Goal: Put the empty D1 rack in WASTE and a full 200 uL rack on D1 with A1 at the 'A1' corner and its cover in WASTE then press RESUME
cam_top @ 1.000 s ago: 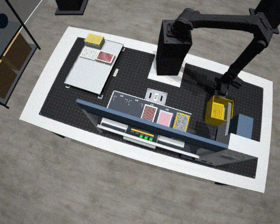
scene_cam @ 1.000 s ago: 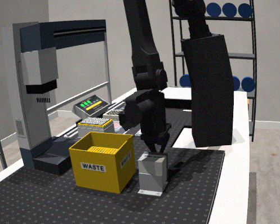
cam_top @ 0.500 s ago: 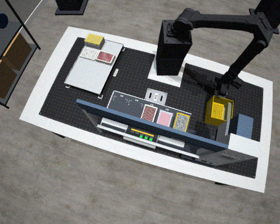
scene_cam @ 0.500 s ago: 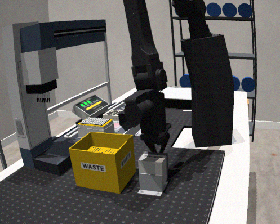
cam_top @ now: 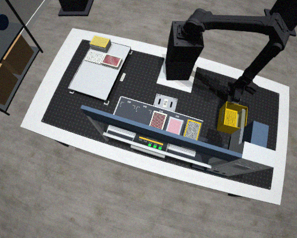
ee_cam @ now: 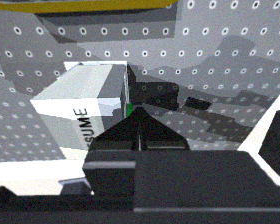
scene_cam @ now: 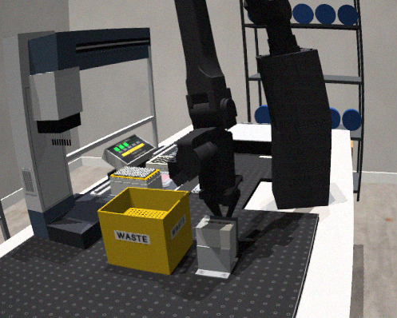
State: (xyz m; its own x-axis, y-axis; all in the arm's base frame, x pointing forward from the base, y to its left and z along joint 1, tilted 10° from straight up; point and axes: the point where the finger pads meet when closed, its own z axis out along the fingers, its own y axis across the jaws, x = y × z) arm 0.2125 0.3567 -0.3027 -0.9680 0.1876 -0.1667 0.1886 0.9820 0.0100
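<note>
My gripper is shut with nothing in it. Its tips rest against the green key of the grey RESUME box. The yellow WASTE bin stands right beside that box. A yellow empty rack lies flat inside it, below the rim. A pale flat piece seen over the bin's edge is part of the handler above. A yellow-edged rack full of tips sits uncovered on the deck's D1 place.
A pink plate and a red reservoir sit next to the full rack. The handler's gantry crosses over the deck. On the grey shelf plate are a yellow rack, a white plate and a red one. The arm's base column stands close by.
</note>
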